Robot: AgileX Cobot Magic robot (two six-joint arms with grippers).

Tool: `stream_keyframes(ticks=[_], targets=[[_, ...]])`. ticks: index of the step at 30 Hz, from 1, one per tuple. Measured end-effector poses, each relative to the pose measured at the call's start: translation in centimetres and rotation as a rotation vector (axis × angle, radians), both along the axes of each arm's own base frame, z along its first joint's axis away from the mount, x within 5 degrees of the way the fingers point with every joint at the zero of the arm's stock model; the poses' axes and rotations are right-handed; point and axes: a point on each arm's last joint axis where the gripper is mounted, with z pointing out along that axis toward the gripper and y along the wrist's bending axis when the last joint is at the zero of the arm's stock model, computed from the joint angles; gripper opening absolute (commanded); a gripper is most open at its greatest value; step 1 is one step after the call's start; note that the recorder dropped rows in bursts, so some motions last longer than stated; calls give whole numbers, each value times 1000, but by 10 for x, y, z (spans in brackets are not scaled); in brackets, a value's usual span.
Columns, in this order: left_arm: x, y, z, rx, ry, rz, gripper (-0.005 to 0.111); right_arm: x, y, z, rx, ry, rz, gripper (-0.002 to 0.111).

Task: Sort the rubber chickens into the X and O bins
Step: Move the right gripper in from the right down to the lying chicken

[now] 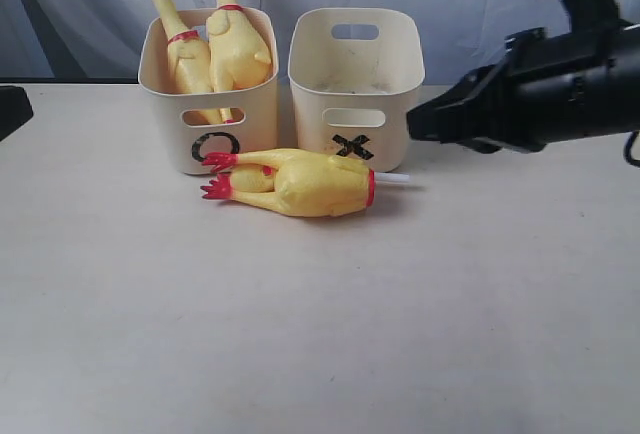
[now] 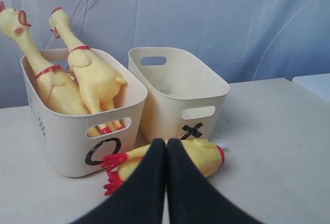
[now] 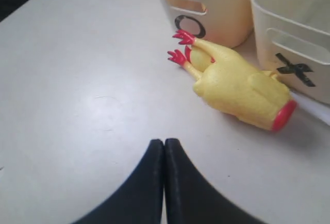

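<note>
Two rubber chickens (image 1: 185, 54) (image 1: 238, 46) stand head up in the O bin (image 1: 165, 134). A third chicken (image 1: 300, 182) lies on the table in front of both bins, red feet toward the O mark and red neck band toward the X bin (image 1: 385, 139), which holds no chicken. A short white stub sticks out past its band, and no head shows. My right gripper (image 1: 412, 124) is shut and holds nothing, just right of the X bin. In its wrist view the right gripper (image 3: 164, 141) is short of the lying chicken (image 3: 237, 87). My left gripper (image 2: 166, 141) is shut and empty, facing that chicken (image 2: 206, 157).
A pale blue-grey curtain hangs right behind the bins. The bins stand side by side, almost touching, at the back of the cream table (image 1: 320, 334). A dark piece of the left arm (image 1: 12, 109) shows at the left edge.
</note>
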Motion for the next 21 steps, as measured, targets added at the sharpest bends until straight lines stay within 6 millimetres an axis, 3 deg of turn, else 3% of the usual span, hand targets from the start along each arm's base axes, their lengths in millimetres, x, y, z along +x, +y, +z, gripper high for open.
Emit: stream_keyframes(ticks=[9, 16, 18, 21], targets=[[0, 0, 0, 0, 0, 0, 0, 23, 34, -31, -131, -66, -3, -1], [0, 0, 0, 0, 0, -2, 0, 36, 51, -70, -307, -134, 76, 1], [0, 0, 0, 0, 0, -2, 0, 41, 53, -83, -348, -139, 91, 10], [0, 0, 0, -1, 0, -5, 0, 47, 54, -100, -414, -155, 131, 40]])
